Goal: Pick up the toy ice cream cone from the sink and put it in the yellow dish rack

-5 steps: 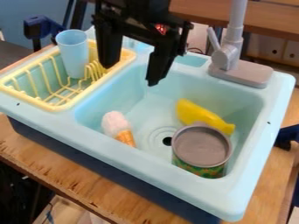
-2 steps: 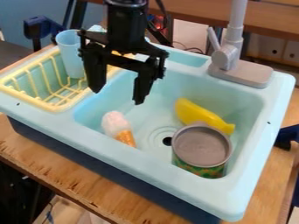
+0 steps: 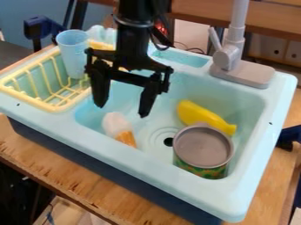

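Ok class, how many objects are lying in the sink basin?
3: the ice cream cone at the left, below the gripper; the yellow toy at the back right; the can in front of it. Something small could hide behind the can.

From where I stand, taking the drain (image 3: 169, 142) as my mark, the ice cream cone (image 3: 120, 129) lies to its left in the sink (image 3: 147, 166). The can (image 3: 203, 147) stands just to its right, and the banana (image 3: 200, 115) lies behind it and rightward. Farther back on that side is the faucet (image 3: 230, 58). Well off to the drain's left and behind sits the dish rack (image 3: 63, 107), with the cup (image 3: 73, 53) in it.
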`<state>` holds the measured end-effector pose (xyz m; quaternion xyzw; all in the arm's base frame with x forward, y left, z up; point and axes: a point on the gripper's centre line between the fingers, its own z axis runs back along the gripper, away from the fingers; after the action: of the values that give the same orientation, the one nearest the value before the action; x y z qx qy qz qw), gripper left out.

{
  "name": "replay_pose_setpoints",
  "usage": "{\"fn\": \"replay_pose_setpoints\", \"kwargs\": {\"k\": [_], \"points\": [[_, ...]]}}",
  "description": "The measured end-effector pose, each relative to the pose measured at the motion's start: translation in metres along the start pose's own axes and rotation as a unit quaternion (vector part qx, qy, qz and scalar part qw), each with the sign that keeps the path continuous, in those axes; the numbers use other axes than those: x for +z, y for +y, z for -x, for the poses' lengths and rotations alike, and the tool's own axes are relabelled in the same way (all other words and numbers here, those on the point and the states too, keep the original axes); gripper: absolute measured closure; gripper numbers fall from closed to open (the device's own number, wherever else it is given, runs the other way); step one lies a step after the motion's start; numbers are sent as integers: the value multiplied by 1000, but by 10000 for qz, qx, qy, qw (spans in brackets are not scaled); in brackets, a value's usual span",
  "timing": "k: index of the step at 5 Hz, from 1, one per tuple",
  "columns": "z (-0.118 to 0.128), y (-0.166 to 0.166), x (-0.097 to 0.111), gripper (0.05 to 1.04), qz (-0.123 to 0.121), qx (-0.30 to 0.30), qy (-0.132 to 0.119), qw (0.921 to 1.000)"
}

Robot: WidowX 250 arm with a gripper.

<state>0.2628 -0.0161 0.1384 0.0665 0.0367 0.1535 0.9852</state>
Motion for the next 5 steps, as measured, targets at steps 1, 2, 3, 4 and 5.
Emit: {"fn": "replay_pose_setpoints", "kwargs": {"k": [1, 2, 3, 4, 5], "points": [[-1, -3, -13, 75, -103, 60, 229, 9997], [-2, -1, -17, 75, -225, 157, 276, 9992], [-3, 1, -21, 76, -327, 181, 343, 9987], [0, 1, -26, 75, -357, 176, 404, 9984], [1, 0, -37, 76, -416, 148, 527, 9976]]}}
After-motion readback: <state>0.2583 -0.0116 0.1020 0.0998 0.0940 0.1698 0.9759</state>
